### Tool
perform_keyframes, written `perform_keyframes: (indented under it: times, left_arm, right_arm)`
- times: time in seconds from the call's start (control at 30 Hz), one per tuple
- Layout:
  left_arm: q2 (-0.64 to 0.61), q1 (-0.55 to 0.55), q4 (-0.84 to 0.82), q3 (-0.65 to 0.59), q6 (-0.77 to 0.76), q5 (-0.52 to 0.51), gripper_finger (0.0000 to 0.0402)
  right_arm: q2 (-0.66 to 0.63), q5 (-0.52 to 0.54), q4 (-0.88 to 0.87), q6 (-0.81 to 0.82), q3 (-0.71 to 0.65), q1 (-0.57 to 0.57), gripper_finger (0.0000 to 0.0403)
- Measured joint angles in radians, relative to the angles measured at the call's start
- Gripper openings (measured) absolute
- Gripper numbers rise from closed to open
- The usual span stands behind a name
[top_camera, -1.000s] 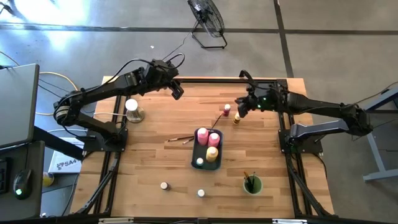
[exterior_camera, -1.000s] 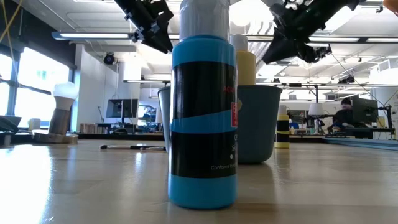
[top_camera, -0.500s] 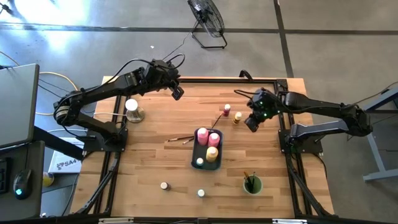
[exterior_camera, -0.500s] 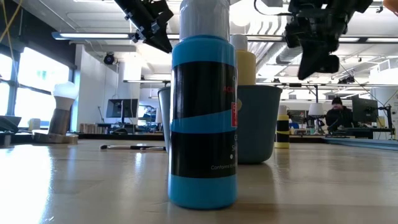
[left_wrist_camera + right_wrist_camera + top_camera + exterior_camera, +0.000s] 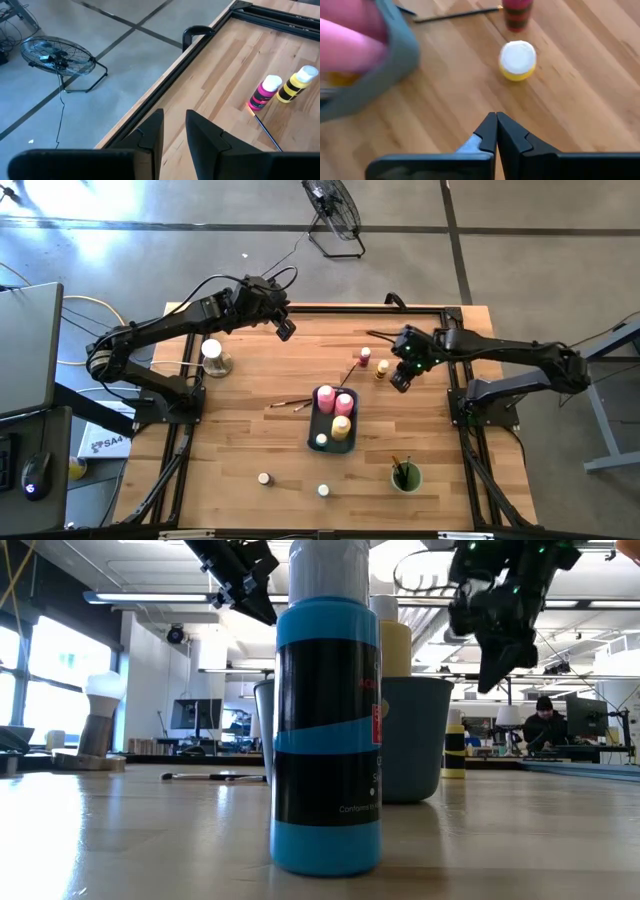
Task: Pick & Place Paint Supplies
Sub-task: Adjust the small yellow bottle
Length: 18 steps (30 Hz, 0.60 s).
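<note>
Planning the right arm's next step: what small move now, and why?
Probably open the right claw before descending: its fingers are shut and empty, above bare wood, short of the small yellow white-capped squeeze bottle standing outside the blue-grey rectangular tray.

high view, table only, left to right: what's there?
Pale-topped stand → lone small jar → loose brushes → tray holding bottles → yellow bottle standing by itself → right gripper, shut and empty → green cup.
</note>
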Motion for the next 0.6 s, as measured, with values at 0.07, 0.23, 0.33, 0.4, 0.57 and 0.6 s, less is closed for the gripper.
perform_keyframes:
  times: [0.07,0.23,0.33,0.4,0.57,0.6]
  left_arm:
    - [0.0,0.0,-0.001,0.0,0.0,0.0,0.0077]
    - [0.0,0.0,-0.031,0.0,0.0,-0.001,0.0076]
    - [0.0,0.0,-0.048,0.0,0.0,-0.002,0.0076]
    - [0.0,0.0,-0.049,0.0,0.0,-0.002,0.0076]
    - [0.0,0.0,-0.048,0.0,0.0,-0.002,0.0076]
    - [0.0,0.0,-0.048,0.0,0.0,-0.002,0.0076]
  right_arm:
    - [0.038,0.023,0.0,-0.019,0.0,0.0,0.0002]
    - [0.096,0.071,0.0,-0.074,0.0,-0.003,0.0002]
    - [0.104,0.07,0.001,-0.092,0.0,-0.013,0.0002]
    - [0.101,0.094,0.003,-0.092,0.0,-0.02,0.0002]
    - [0.093,0.197,0.014,-0.123,0.0,-0.059,0.0002]
    - [0.093,0.193,0.023,-0.135,0.0,-0.071,0.0002]
